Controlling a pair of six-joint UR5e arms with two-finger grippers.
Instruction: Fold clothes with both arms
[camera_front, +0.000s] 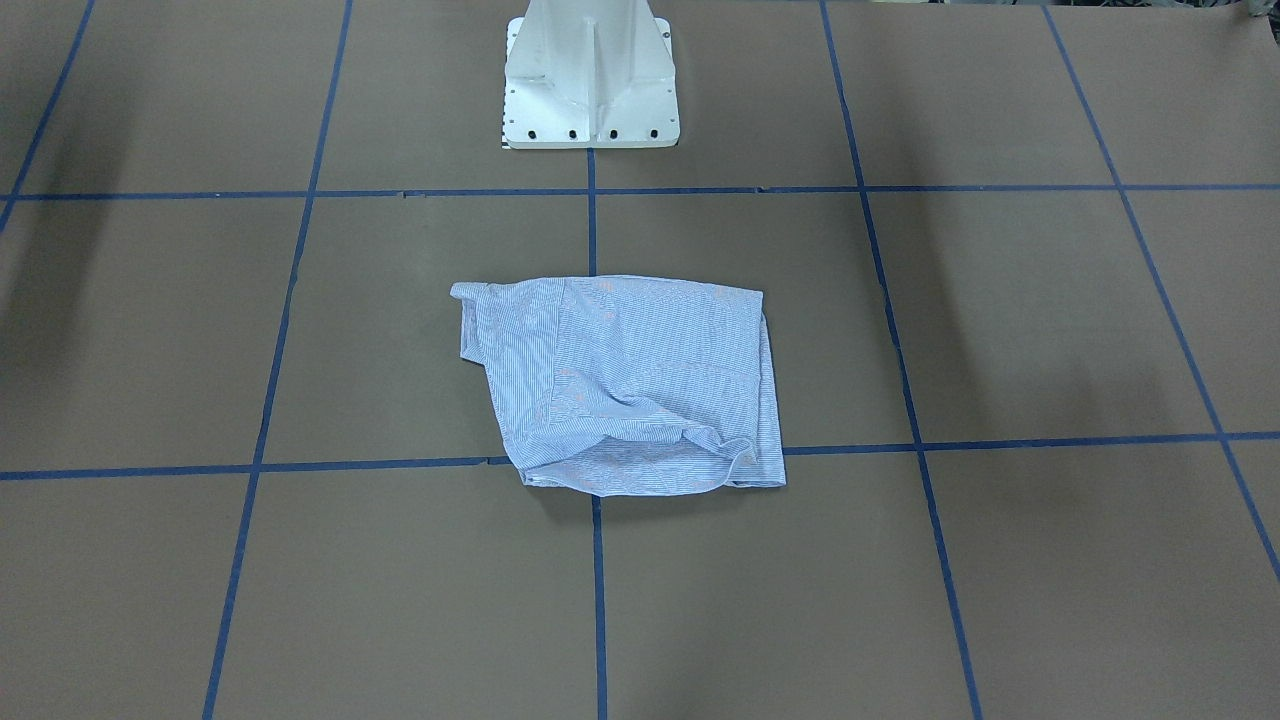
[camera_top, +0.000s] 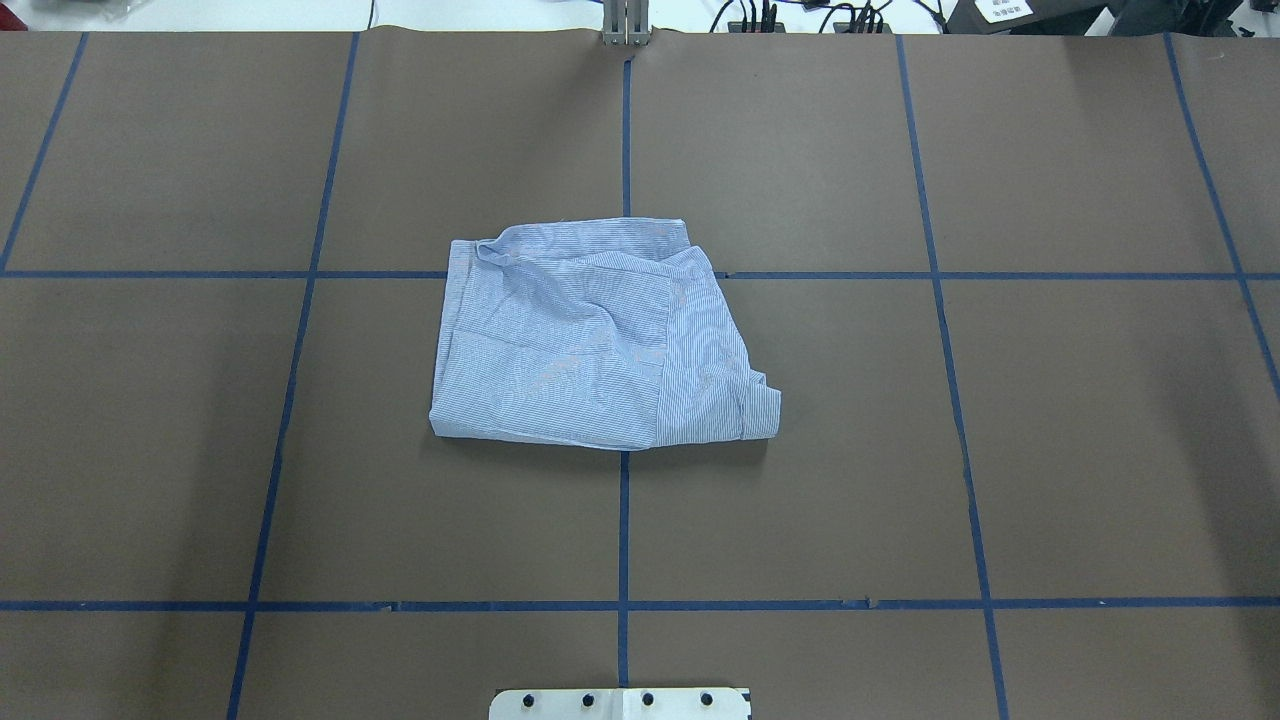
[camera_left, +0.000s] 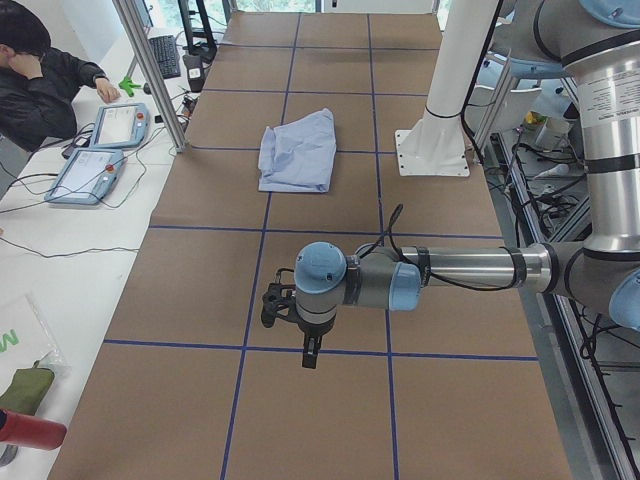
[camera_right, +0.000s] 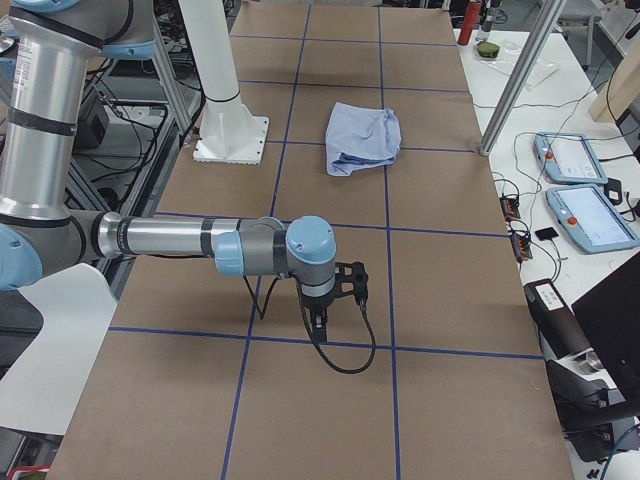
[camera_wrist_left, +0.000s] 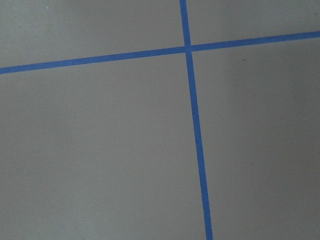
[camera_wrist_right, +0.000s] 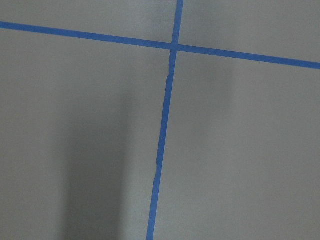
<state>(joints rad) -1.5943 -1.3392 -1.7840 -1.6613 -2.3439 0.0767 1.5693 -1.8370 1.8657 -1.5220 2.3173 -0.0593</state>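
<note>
The shirt (camera_top: 600, 335) lies folded, slightly rumpled; left gripper (camera_left: 310, 358) and right gripper (camera_right: 318, 325) hover well away; finger gap, cannot tell; looks practically done.

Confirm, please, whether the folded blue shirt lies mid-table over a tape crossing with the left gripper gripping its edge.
Not quite: the left gripper hangs over bare table well away from the shirt, as the exterior left view shows; the rest is right.

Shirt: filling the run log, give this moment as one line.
shirt: roughly folded, unheld | left end effector: off shirt, state unclear | right end effector: off shirt, state unclear
</note>
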